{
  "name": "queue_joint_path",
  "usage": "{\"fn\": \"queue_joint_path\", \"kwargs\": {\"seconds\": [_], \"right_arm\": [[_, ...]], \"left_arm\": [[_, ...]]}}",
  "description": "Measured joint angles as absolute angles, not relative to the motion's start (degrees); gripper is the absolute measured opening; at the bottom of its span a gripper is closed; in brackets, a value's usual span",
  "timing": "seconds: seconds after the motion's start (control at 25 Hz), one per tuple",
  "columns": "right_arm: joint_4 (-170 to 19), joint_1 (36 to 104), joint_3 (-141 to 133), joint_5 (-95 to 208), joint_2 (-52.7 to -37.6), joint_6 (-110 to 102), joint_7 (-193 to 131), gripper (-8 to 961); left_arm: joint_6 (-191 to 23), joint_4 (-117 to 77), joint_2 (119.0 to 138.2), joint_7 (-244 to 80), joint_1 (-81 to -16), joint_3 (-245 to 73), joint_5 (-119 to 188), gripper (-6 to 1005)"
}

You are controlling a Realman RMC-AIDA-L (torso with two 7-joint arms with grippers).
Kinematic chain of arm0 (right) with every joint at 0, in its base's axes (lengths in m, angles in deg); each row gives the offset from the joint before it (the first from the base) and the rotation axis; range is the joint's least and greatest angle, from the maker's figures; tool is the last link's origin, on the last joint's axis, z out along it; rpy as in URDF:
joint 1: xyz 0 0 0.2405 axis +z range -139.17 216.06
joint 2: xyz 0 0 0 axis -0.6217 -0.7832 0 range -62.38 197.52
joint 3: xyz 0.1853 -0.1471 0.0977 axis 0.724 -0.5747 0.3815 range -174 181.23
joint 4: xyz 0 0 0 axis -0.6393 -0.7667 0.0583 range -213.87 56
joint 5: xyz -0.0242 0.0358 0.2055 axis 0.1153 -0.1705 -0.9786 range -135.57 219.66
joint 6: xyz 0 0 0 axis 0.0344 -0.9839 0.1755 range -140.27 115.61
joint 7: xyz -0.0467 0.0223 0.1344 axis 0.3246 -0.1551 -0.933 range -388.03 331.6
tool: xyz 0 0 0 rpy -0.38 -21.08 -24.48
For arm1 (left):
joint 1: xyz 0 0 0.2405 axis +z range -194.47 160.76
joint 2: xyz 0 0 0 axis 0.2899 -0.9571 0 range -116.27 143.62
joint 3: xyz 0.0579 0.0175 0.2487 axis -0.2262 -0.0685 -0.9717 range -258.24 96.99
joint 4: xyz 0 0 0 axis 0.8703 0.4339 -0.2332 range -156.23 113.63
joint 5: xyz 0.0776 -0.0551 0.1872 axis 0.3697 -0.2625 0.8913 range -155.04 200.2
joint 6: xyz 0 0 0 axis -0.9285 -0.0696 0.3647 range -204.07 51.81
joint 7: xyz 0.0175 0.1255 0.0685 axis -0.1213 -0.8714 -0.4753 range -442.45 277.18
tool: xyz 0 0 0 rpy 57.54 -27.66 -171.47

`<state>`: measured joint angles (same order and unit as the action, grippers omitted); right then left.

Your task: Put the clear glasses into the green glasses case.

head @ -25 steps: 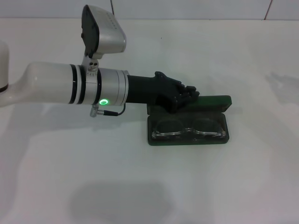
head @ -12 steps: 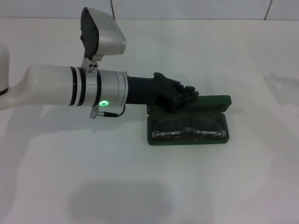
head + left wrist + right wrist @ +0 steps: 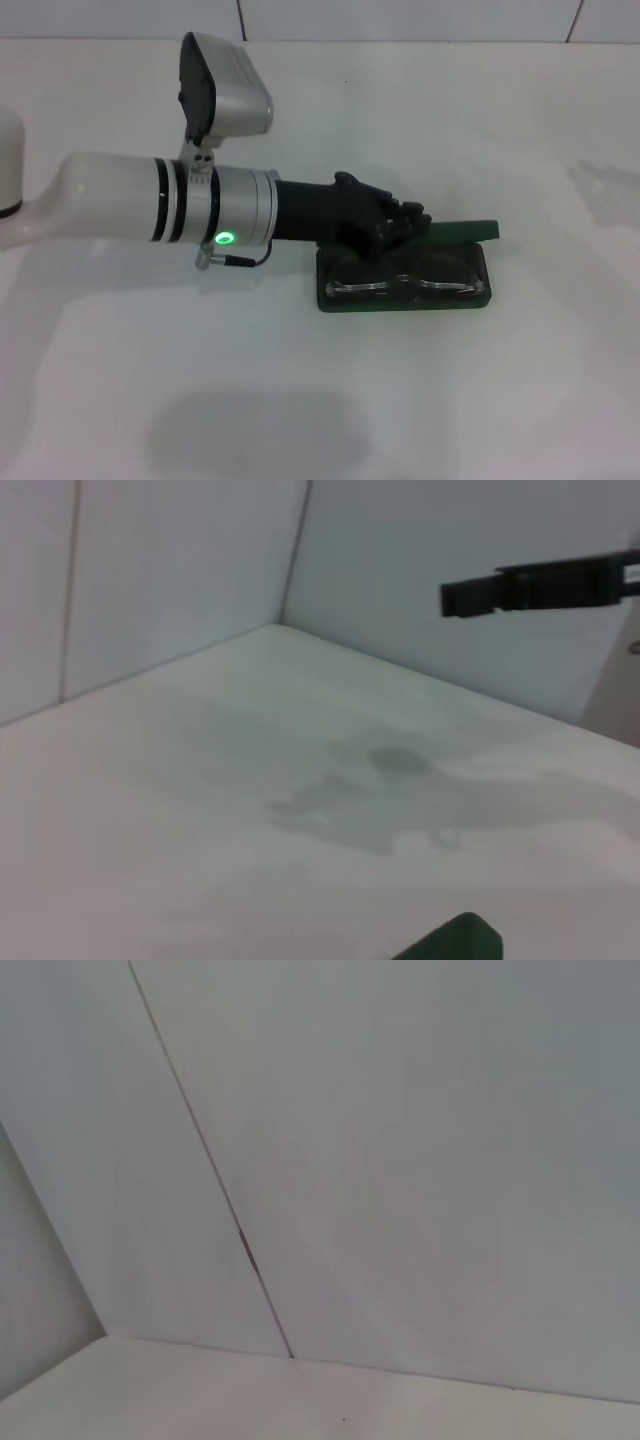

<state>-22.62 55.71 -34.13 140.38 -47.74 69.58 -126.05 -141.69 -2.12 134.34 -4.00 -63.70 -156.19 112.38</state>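
Head view: the left arm's black claw (image 3: 408, 222) reaches from the left over the dark green rectangular hard case (image 3: 404, 274); its finger spread cannot be told. The clear plastic glasses (image 3: 402, 283) lie inside the case, which sits on the white surface (image 3: 500, 380).

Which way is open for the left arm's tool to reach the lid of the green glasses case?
Probably yes: the left tool is already at the lid of the green glasses case, above the clear glasses lying inside. Nothing stands between them. The right arm is out of view.
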Motion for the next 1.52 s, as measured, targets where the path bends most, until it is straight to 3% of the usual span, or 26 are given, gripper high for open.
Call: {"fn": "queue_joint_path", "kwargs": {"seconds": [0.96, 1.52], "right_arm": [[-23.4, 56.0, -33.7, 140.3, -47.74, 69.9, -125.8, 274], [-28.5, 57.4, -35.0, 140.3, -48.01, 79.4, -112.3, 289]], "left_arm": [[-142.9, -1.1, 134.44, -7.0, -57.2, -164.8, 104.9, 125], [-164.4, 17.2, 131.79, -10.2, -44.0, -160.3, 99.3, 126]]}}
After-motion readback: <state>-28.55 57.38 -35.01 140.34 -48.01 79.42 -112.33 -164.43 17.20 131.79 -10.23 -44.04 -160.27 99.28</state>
